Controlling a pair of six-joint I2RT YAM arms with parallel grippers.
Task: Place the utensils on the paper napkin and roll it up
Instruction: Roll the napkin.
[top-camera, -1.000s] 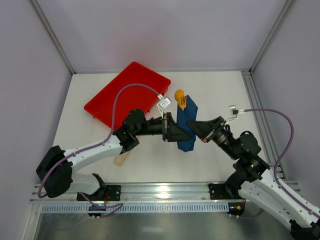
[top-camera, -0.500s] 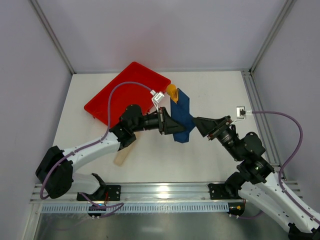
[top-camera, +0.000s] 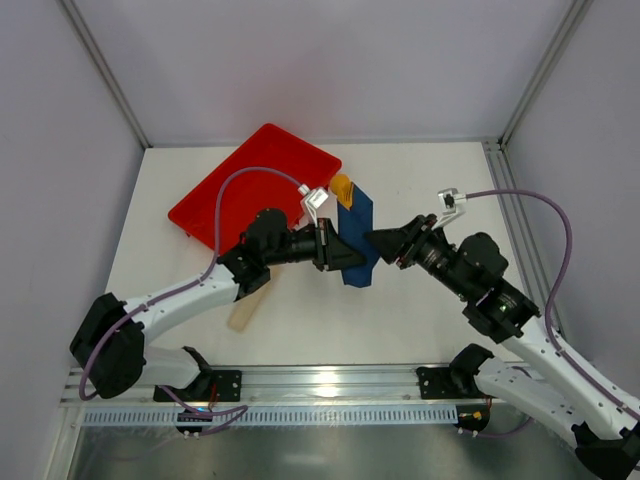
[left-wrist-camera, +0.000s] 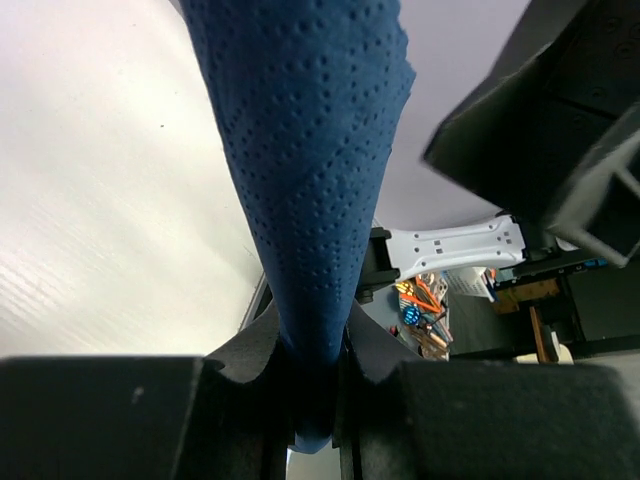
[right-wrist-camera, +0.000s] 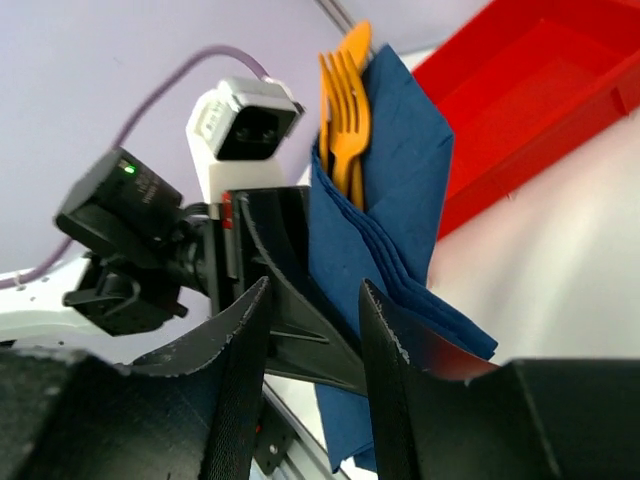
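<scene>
The navy-blue paper napkin (top-camera: 355, 235) is rolled around the orange utensils (top-camera: 343, 187), whose ends stick out of its far end. My left gripper (top-camera: 352, 262) is shut on the lower part of the roll and holds it above the table. In the left wrist view the napkin (left-wrist-camera: 305, 180) runs up from between the closed fingers. My right gripper (top-camera: 372, 238) is open, just right of the roll. In the right wrist view its fingers (right-wrist-camera: 235, 345) stand apart before the napkin (right-wrist-camera: 385, 205), with orange fork tines (right-wrist-camera: 347, 95) at the top.
A red tray (top-camera: 255, 185) lies at the back left of the table. A pale beige flat strip (top-camera: 241, 312) lies under the left arm. Metal frame posts stand at the back corners and a rail runs along the near edge.
My left gripper has carried the rolled napkin left and back toward the tray. My right gripper has let go, drawn a little away, then come close again with open jaws.
</scene>
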